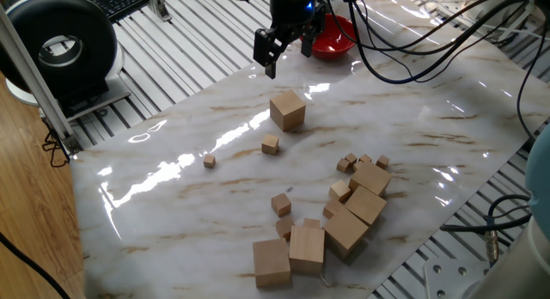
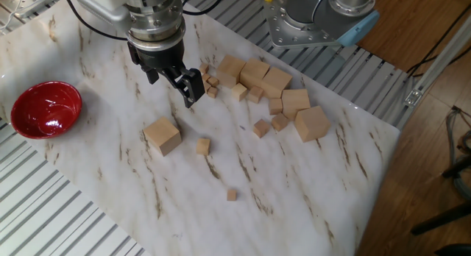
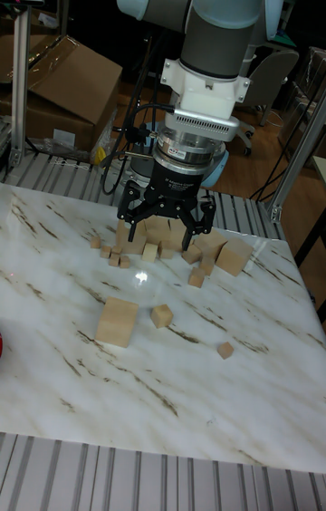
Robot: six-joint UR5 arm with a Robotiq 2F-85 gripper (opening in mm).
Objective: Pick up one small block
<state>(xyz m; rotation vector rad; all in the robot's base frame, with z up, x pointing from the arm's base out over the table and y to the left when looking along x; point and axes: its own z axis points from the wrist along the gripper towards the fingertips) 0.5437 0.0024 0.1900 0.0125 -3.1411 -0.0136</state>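
Observation:
A small block (image 1: 271,144) of pale wood lies alone on the marble table, next to a big pale cube (image 1: 288,110). It also shows in the other fixed view (image 2: 203,146) and in the tall view (image 3: 161,315). Two more small blocks (image 1: 281,204) (image 2: 280,122) lie nearer the pile. My gripper (image 1: 288,51) hangs open above the table, beyond the big cube, with nothing between its fingers. In the other fixed view the gripper (image 2: 173,83) is up-left of the lone small block, and in the tall view the gripper (image 3: 166,221) hovers behind it.
A pile of big and small cubes (image 1: 344,213) (image 2: 272,83) crowds one table edge. A tiniest cube (image 1: 209,161) (image 2: 231,194) lies apart. A red bowl (image 1: 335,37) (image 2: 44,109) stands at the table's far end, with cables behind the arm.

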